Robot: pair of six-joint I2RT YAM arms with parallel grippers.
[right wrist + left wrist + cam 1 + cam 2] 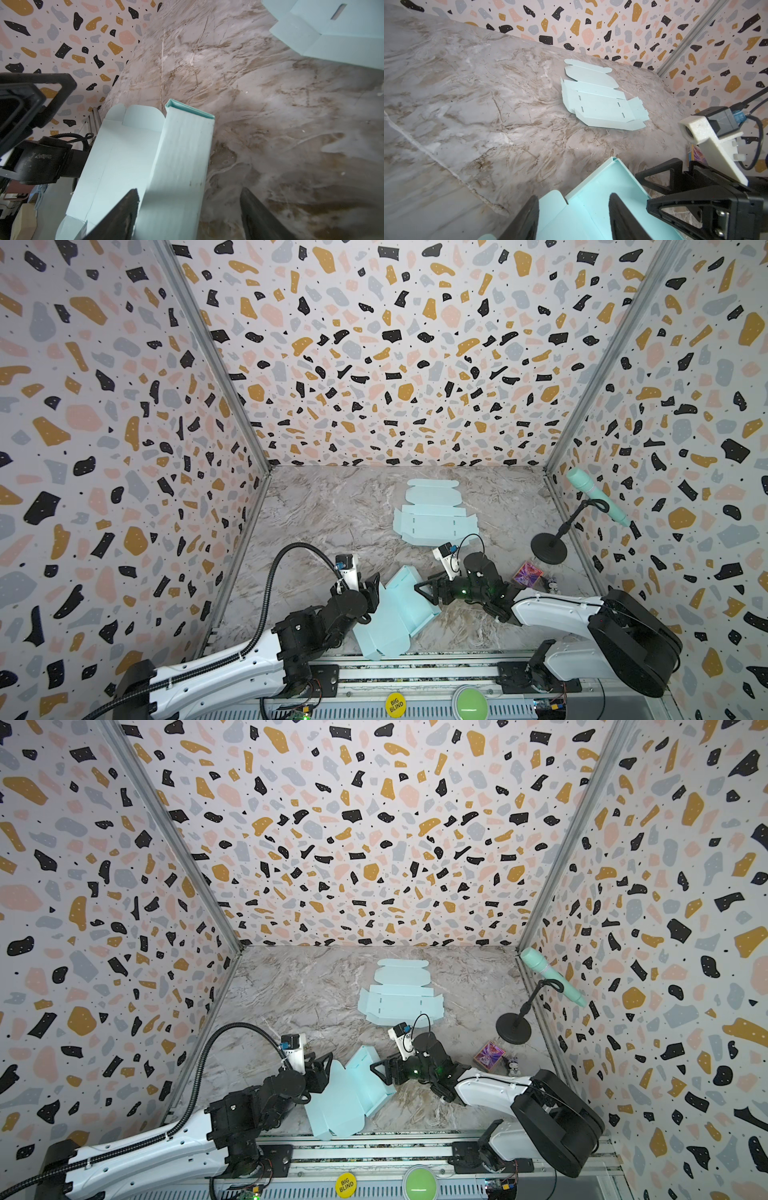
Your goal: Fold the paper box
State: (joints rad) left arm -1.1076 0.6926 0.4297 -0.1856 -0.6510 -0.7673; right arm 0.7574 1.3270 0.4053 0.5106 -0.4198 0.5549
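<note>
Between the two claws, close to the near edge of the desk (332, 510), lies the half-made pale-blue paper box (395, 618). Its tray end has walls raised, and its lid panel sprawls flat toward the left arm's base. Its long axis runs away from that edge, slanting a little toward the right arm's side.

From the right, the right claw (189, 189) is set astride one doubled-over side wall with its fingers (124, 212) apart. The wall runs straight out ahead of the claw, nearer one finger than the other. Opposite it, the left claw (573, 195) hangs on the lid panel's side of the box, jaws likewise apart, gripping nothing I can see.

Both are at the box. I'd say the right one is better placed to pinch that wall.

Beyond both claws, well apart, lies a flat box blank (432, 518). A microphone (594, 493) stands on its stand out past the right claw.
</note>
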